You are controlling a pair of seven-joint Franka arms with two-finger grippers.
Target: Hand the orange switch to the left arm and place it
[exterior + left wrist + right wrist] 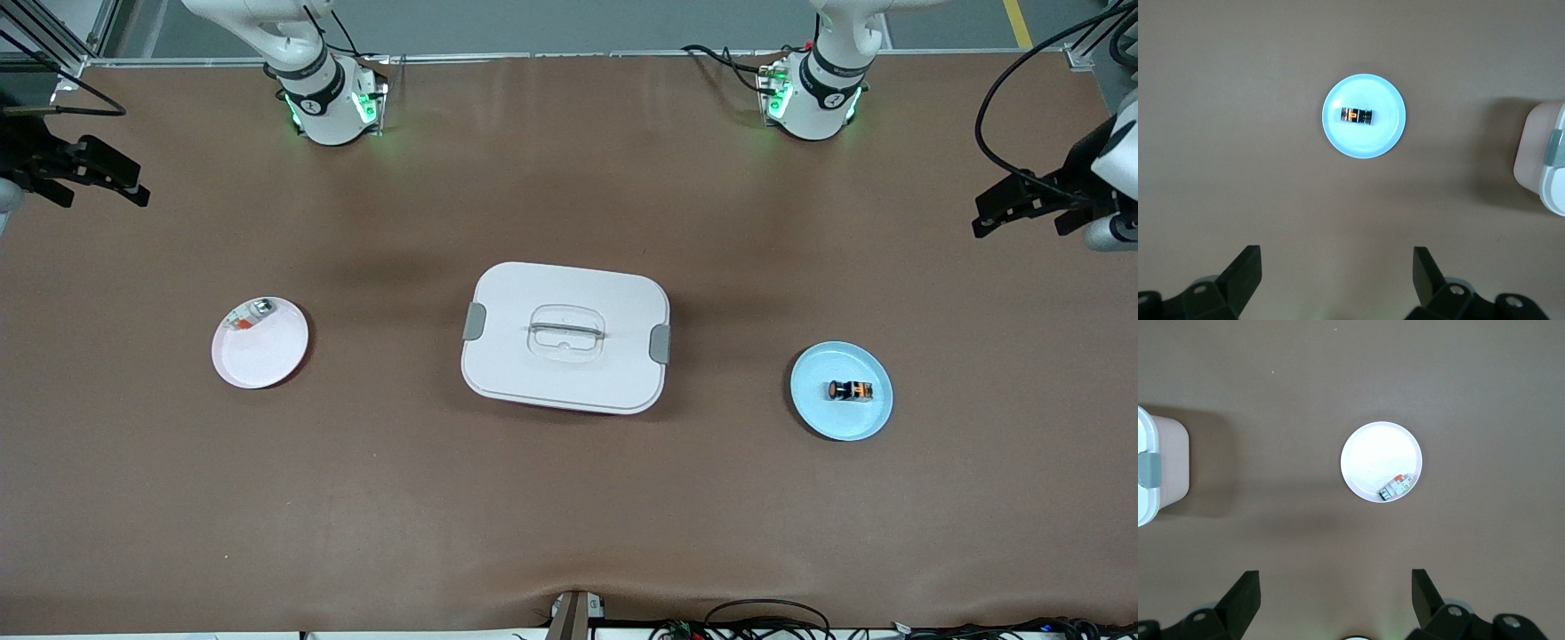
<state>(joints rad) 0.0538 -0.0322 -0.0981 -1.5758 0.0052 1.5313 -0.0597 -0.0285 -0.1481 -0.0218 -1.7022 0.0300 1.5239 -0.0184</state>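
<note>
Orange shows up in two places, so I'm reading this carefully. On the blue plate (867, 422), toward the left arm's end of the surface, lies a black part with an orange band (849, 390), on its side near the plate's middle. On the pink plate (267, 360), toward the right arm's end, a pale switch with an orange-red tip (252, 314) sits against the rim on the side toward the robots' bases. Between the plates stands a white box (565, 338), lid on and both grey latches showing. The left claw (1022, 209) hangs over the surface's edge at the left arm's end, its fingers (1245, 273) spread wide on nothing. The right claw (98, 178) hangs over the edge at the right arm's end, also spread and holding nothing. Both arms are moving. My call is that this fits two stages. Either the piece on the blue plate is the task's switch and already lies at the left arm's end, or the one on the pink plate is due for a right-claw pickup and a handover. I can't settle which from here, so I won't name a move. Any pickup off the pink plate would mean working close to its rim. Count: two plates, two small switch-like parts with one per plate, one box, two claws.
</note>
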